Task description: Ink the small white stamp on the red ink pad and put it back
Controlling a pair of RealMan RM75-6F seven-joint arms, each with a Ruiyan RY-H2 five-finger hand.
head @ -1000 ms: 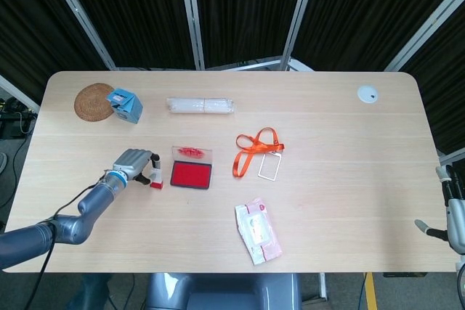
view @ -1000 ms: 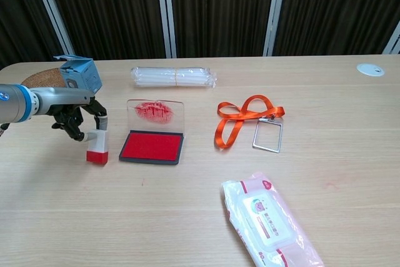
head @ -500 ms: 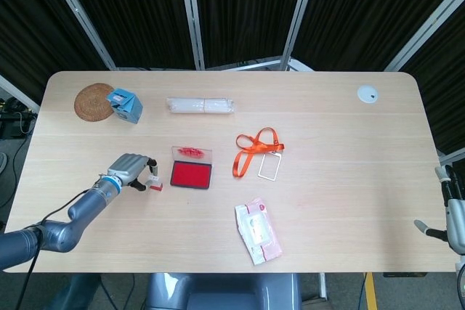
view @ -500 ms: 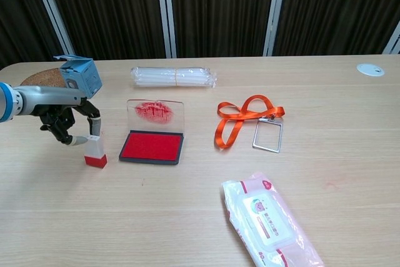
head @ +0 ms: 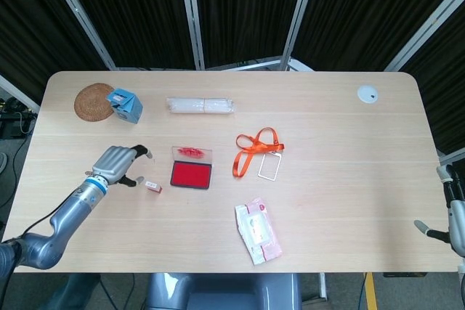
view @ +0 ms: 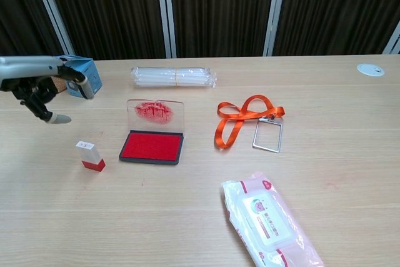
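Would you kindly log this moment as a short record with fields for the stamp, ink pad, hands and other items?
stamp: upright on the table, left of the ink pad, held by nothing
ink pad: open, clear lid raised behind it
left hand: open, lifted clear of the stamp
right hand: open, at the table's right edge
other items: lanyard, wipes pack, blue box

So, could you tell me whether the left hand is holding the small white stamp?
No, the stamp stands alone on the table, with the left hand raised clear of it.
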